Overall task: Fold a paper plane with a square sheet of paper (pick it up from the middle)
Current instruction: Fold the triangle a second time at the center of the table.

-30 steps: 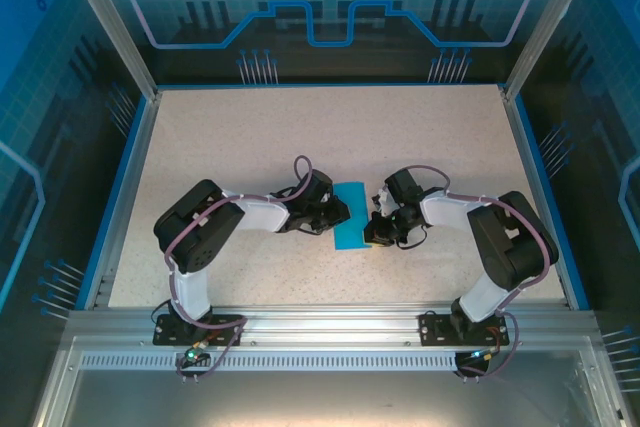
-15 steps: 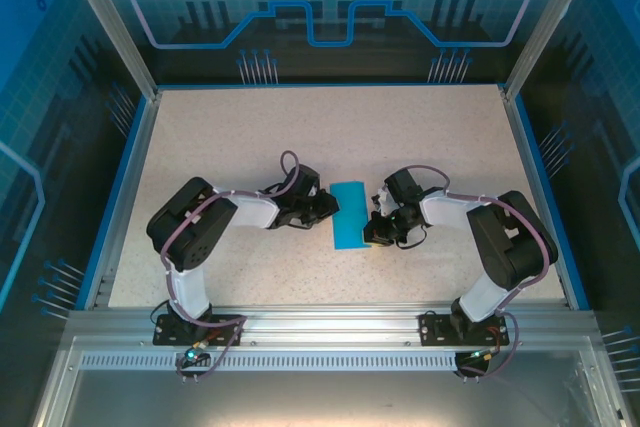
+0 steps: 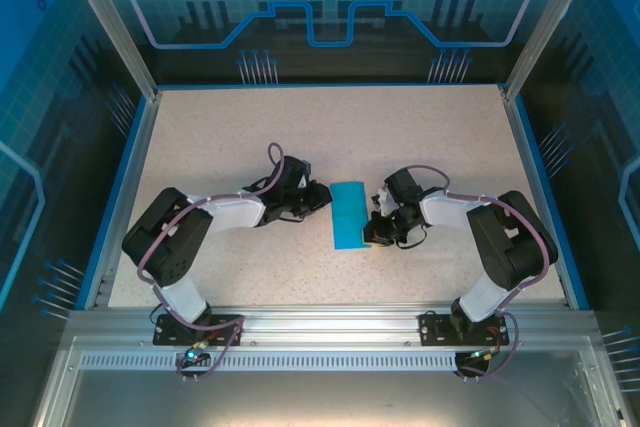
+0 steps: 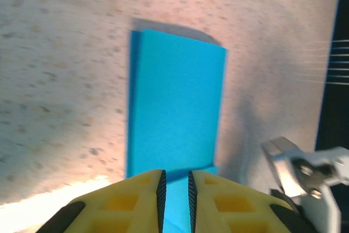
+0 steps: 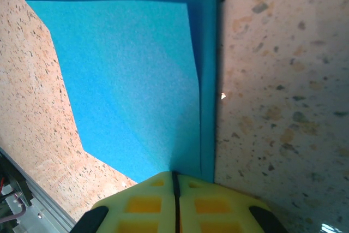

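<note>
One folded blue sheet (image 3: pixel 350 213), right hand (image 5: pixel 175 177) apparently pinching it, left hand (image 4: pixel 174 177) barely parted

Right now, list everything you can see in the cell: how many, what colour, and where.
paper: one, bright blue, folded to a rectangle, lying mid-table between the two tools
table: one, speckled beige with a blue rim, under everything
walls: three, blue patterned panels, at the left, back and right of the table
rail: one, silver, along the near edge, bearing both arm bases
left arm: one, black and white, reaching in from the near left
right arm: one, black and white, reaching in from the near right
left tool: one, yellow fingers, at the paper's left side, jaws a slit apart
right tool: one, yellow fingers, shut on the paper's near right edge
</note>
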Controlling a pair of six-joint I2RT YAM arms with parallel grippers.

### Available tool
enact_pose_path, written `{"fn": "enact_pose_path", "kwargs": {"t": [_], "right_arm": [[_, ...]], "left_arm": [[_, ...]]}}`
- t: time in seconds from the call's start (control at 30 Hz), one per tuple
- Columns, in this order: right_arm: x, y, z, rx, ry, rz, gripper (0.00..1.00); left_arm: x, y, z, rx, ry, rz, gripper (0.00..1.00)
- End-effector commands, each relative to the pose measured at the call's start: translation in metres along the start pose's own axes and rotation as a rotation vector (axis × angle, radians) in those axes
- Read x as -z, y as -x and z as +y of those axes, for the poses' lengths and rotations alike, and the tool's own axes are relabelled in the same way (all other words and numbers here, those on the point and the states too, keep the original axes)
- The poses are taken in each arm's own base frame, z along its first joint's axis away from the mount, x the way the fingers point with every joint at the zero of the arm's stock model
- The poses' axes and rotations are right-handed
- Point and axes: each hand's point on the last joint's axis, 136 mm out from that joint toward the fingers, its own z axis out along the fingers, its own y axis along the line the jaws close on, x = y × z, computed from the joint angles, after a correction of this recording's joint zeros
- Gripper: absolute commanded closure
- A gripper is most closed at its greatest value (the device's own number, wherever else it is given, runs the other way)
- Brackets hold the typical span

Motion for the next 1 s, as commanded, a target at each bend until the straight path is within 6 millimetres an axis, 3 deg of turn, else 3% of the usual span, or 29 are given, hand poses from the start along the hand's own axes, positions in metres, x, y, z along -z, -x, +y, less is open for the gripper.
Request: {"fn": "enact_pose_path", "kwargs": {"t": [0.0,0.2,0.4,0.67,0.97], "right_arm": [[-0.013,-0.024,-0.045,-0.059,-0.176,0.058,0.92],[-0.013,-0.023,-0.044,-0.052,-0.168,0.055,0.92],[-0.013,-0.024,-0.043,-0.049,-0.163,0.054,0.91],[-0.01,-0.024,-0.038,-0.04,-0.146,0.058,0.9],[0.015,-0.011,0.007,0.03,-0.007,-0.01,0.87]], "left_arm": [[-0.001,-0.027,-0.031,-0.078,-0.031,0.086,0.77],[-0.036,-0.058,-0.041,-0.081,-0.05,0.176,0.8],[-0.06,-0.067,-0.011,-0.031,0.008,0.202,0.82],[-0.061,-0.074,0.022,-0.02,0.112,0.204,0.84],[-0.062,-0.075,0.027,-0.025,0.135,0.209,0.85]]}}
